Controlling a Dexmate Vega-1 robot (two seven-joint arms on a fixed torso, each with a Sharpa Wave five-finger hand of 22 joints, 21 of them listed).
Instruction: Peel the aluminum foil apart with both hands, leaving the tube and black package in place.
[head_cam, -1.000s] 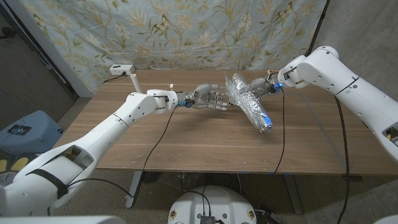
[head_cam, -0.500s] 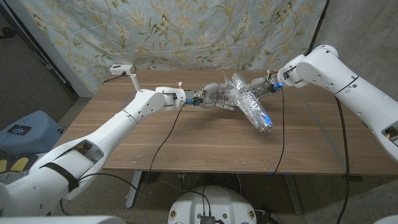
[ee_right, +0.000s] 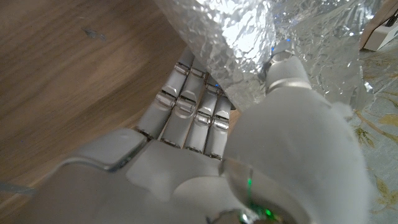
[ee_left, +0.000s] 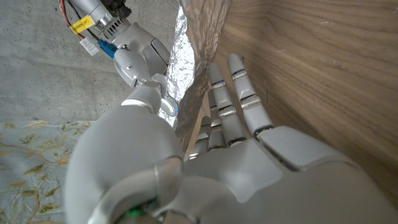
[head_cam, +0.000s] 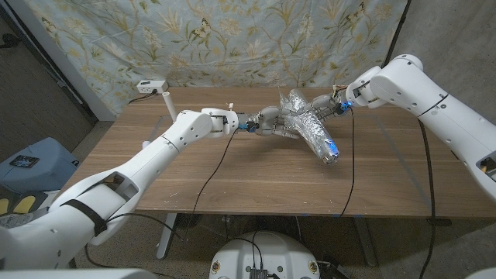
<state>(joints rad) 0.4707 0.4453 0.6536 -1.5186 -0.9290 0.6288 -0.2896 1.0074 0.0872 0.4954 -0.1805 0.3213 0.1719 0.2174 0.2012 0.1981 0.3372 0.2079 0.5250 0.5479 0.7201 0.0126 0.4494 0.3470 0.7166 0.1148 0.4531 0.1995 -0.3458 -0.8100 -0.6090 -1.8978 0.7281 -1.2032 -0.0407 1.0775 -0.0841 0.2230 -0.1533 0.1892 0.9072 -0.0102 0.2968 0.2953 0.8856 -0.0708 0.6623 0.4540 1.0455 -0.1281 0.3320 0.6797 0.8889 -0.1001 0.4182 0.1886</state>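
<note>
A long crumpled aluminium foil bundle [head_cam: 314, 128] lies slanted on the wooden table [head_cam: 256, 182], right of the middle. My left hand [head_cam: 271, 122] is at its left edge. In the left wrist view its fingers [ee_left: 227, 102] stretch straight along the table, and the foil edge [ee_left: 193, 56] runs between them and the thumb. My right hand [head_cam: 327, 107] holds the bundle's far right side. Its thumb [ee_right: 286, 74] presses on the foil [ee_right: 242, 31] and its fingers [ee_right: 186, 109] lie beneath. Whatever is wrapped inside stays hidden.
A white power box [head_cam: 150, 85] and a white post [head_cam: 168, 101] stand at the table's far left corner. Black cables [head_cam: 209, 167] hang from both arms across the tabletop. A floral curtain [head_cam: 232, 39] hangs behind.
My left arm has reached to the right, bringing its hand from a gap beside the foil up against the bundle's left edge. The right hand and the foil have stayed put.
</note>
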